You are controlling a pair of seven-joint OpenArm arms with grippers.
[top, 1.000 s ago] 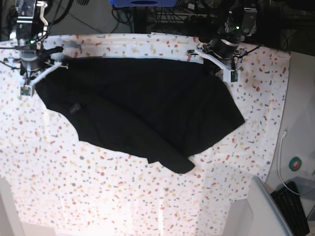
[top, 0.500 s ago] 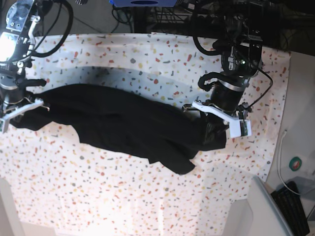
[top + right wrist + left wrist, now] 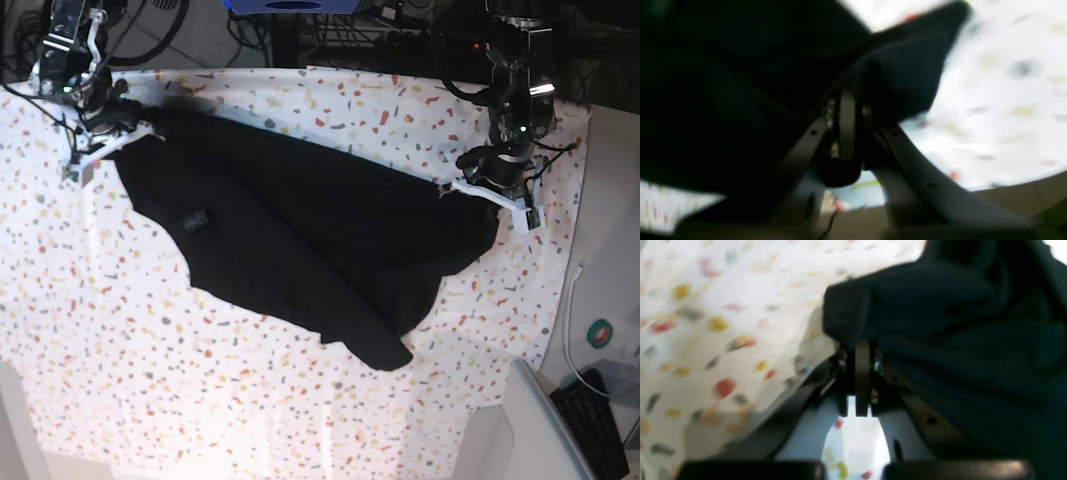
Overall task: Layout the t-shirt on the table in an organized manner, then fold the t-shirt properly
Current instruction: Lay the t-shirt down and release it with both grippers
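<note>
The black t-shirt (image 3: pixel 320 240) lies spread in a slanted band across the far half of the speckled table (image 3: pixel 150 380), its small label (image 3: pixel 197 217) facing up. My right gripper (image 3: pixel 103 140) pinches the far-left corner of the cloth. In the right wrist view its fingers (image 3: pixel 847 110) sit close together with dark fabric (image 3: pixel 900 76) draped over the tips. My left gripper (image 3: pixel 478 190) is shut on the shirt's right edge. Seen from the left wrist, the gripper (image 3: pixel 860 346) bites a fold of the t-shirt (image 3: pixel 957 340) just above the table (image 3: pixel 723 323).
A black keyboard (image 3: pixel 600 420), a white cable (image 3: pixel 568 320) and a round green item (image 3: pixel 600 333) lie off the table's right edge. A pale box corner (image 3: pixel 535 425) stands at the front right. Dark cables and gear (image 3: pixel 350 30) line the far edge.
Both grippers have carried the shirt back from mid-table toward the far edge. The bunched cloth has stretched out into a wider, flatter band.
</note>
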